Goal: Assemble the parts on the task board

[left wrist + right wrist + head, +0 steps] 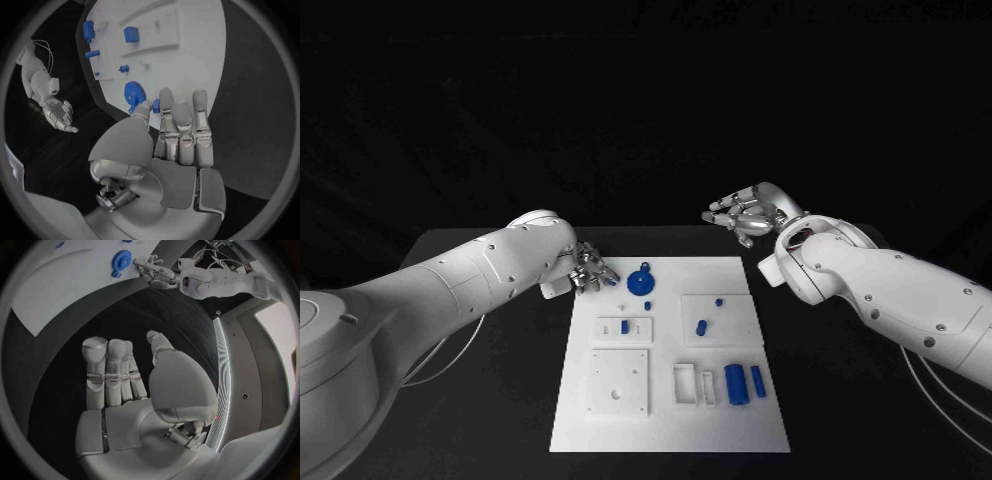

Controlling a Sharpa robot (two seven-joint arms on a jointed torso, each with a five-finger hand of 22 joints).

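Black table (473, 400), cylinders (744, 383) lying flat.

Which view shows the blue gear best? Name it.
The left wrist view: the gear is large, just beyond the left hand. The head view shows it small, the right wrist view at the rim.

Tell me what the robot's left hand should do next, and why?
Probably close its fingers on the small blue piece beside the round blue toothed gear. The left hand sits at the white task board's far edge, fingertips beside the gear and seemingly holding nothing, while the right hand hangs open off the board.
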